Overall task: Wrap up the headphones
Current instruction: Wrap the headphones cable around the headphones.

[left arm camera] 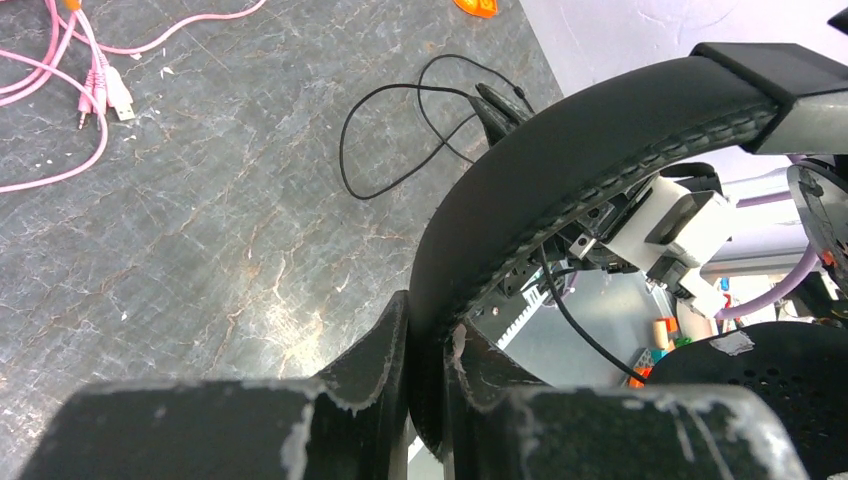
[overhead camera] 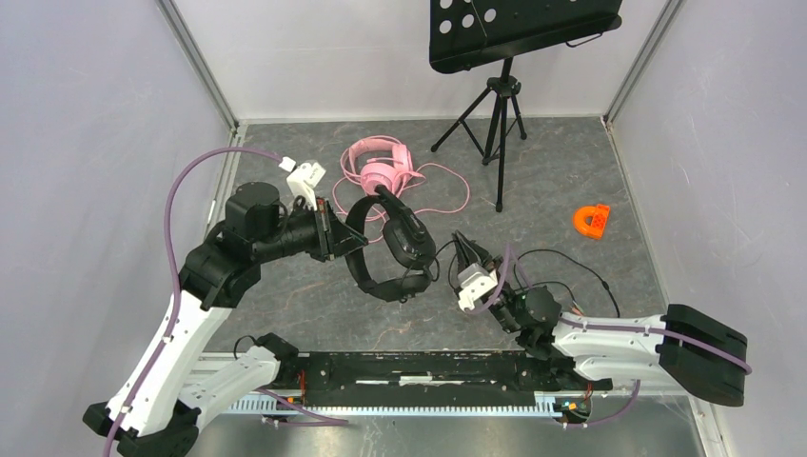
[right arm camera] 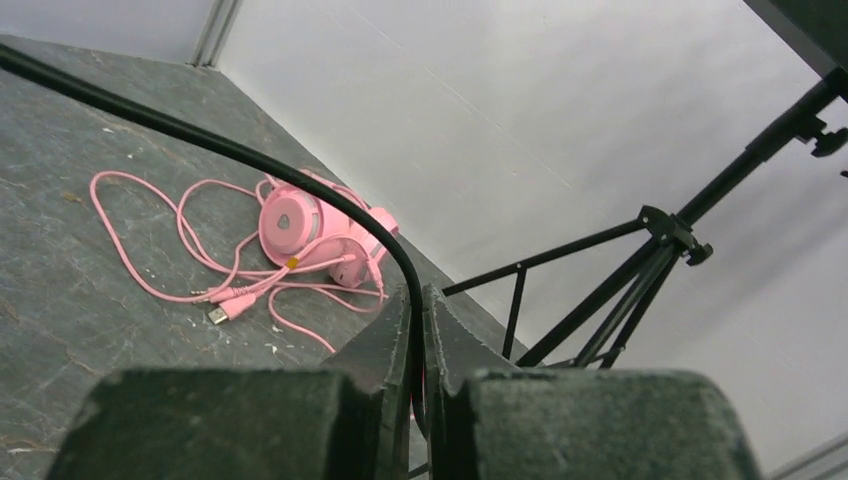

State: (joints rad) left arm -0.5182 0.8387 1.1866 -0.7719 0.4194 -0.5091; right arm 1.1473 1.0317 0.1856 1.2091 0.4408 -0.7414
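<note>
Black stitched padding of the headband (left arm camera: 600,130) is being pinched between the nearly closed jaws of the left gripper (left arm camera: 430,335). In this way the black over-ear headphones (overhead camera: 381,284) are being held up off the grey marbled tabletop (overhead camera: 285,314) near the middle of the scene. The ear cups (overhead camera: 411,243) are hanging free, apparently as a form around which cable can be wound.

Between the almost shut jaws of the right gripper (right arm camera: 415,305), just right of the headphones, the thin black cable (right arm camera: 250,150) is being gripped. It is being held raised and clear of the cups, seemingly so that a loop can be led around the band. Slack further along this cable is lying in loose curls on the tabletop to the right.

At the far side, the pink over-ear headset (overhead camera: 381,167) is lying unwrapped with its long pink cable (overhead camera: 455,190) spread over the tabletop. Beside it stands the black tripod music stand (overhead camera: 500,105).

Judging by the loose slack, the wrapping of the black pair is being begun rather than finished.
</note>
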